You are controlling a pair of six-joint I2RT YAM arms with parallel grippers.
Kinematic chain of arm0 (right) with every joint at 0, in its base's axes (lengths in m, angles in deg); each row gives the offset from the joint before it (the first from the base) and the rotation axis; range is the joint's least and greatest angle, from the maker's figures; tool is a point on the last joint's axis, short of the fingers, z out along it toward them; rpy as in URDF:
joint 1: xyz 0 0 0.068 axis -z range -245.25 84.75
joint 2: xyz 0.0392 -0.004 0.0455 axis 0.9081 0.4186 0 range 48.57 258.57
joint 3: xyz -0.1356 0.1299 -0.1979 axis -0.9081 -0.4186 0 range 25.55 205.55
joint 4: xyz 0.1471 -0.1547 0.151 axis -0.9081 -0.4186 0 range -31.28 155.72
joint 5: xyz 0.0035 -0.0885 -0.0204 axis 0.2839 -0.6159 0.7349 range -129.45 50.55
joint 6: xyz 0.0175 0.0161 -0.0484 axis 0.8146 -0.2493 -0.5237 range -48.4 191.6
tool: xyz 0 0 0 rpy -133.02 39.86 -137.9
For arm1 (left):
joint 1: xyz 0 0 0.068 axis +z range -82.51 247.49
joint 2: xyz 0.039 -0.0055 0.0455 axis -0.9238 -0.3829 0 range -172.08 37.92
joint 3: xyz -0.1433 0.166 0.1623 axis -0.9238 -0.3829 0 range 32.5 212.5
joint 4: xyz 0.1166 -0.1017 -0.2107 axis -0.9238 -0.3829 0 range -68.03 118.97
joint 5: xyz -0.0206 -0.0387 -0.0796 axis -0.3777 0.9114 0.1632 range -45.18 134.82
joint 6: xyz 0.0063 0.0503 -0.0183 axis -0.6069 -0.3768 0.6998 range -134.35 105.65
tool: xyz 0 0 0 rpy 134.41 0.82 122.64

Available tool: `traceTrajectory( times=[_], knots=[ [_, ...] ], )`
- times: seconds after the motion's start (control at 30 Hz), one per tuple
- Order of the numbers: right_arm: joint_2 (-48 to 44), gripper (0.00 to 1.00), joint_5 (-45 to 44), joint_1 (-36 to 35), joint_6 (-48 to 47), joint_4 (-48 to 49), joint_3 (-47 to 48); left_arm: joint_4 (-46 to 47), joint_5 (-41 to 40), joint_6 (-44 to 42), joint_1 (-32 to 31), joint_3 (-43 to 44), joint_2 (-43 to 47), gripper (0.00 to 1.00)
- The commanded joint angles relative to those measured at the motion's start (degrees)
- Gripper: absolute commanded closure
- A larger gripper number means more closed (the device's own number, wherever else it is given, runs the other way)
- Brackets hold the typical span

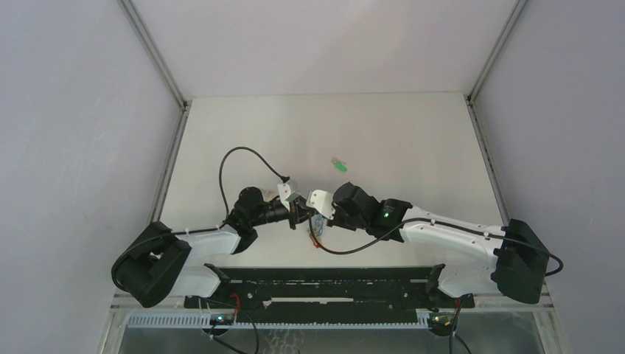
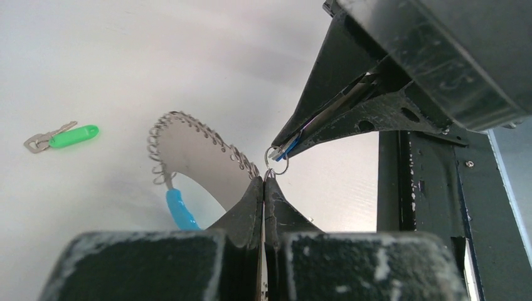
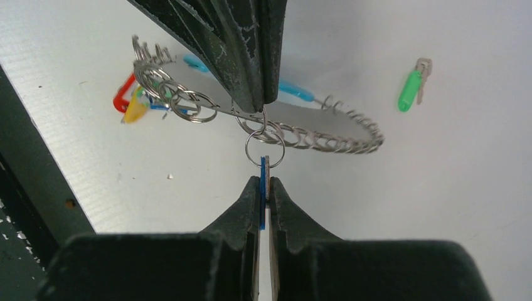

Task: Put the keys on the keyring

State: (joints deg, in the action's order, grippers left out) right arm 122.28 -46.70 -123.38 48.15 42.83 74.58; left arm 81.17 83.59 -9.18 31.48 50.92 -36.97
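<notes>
Top: left gripper [image 1: 295, 209] and right gripper [image 1: 318, 206] meet tip to tip; green key [image 1: 338, 165] lies loose, not yet on. Left wrist: left jaws pinched tight on keyring [image 2: 216, 143] wire. Right wrist: right clamps blue key [image 3: 263, 188], its loop [image 3: 246, 149] at the wire, threading unclear.

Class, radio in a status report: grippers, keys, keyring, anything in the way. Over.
Left gripper shut on keyring. Right gripper shut on blue key. Green key loose on table. Nothing blocking.

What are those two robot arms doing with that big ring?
The left end effector is shut on the keyring. The right end effector pinches a blue key, holding its small ring right by the keyring. A green key lies apart on the table, not picked up yet.
</notes>
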Motion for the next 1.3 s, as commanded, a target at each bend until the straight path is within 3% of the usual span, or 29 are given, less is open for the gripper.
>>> traceTrajectory(
  times=[0.0,0.4,0.63,0.9,1.27],
  knots=[
    [-3.18,1.00,-4.82,-0.83,-2.65,-2.95,2.81,5.84,-1.63,1.04,0.30,-1.06,0.37,1.00],
    [-3.10,1.00,-7.60,-3.10,-13.24,-0.66,7.65,7.25,-0.55,1.58,-0.39,-1.01,-0.87,0.92],
    [-3.22,1.00,-4.01,-4.57,-18.08,-1.40,7.65,9.62,-0.33,3.00,-1.34,-0.40,-2.98,0.88],
    [-1.92,1.00,-4.13,-6.52,-20.06,-3.23,7.65,9.62,-0.92,2.66,-1.34,0.05,-3.53,0.73],
    [-2.18,1.00,-4.71,-7.85,-20.92,-3.95,7.70,-1.26,5.77,-6.62,-1.34,3.24,-1.08,0.58]
  ],
)
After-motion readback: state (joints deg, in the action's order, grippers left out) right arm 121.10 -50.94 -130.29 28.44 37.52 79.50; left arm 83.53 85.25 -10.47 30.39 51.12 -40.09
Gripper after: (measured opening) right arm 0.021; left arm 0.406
